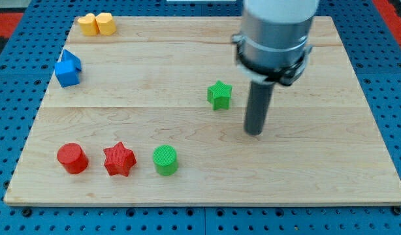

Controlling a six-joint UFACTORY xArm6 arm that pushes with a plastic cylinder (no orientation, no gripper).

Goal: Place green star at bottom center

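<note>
Camera view: green star (219, 94) just left-above my tip (253, 132), apart.

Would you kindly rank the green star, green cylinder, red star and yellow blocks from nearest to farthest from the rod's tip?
From my tip:
1. Green star, just up-left.
2. Green cylinder, down-left.
3. Red star, further left.
4. Yellow blocks, the view's top-left corner.

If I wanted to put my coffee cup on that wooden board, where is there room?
The widest bare patch is the board's right side, right of my tip and the green star. The middle is also open, between the blue blocks and the star. Crowded: the bottom left row of red cylinder, red star and green cylinder, and the yellow blocks top left.
</note>
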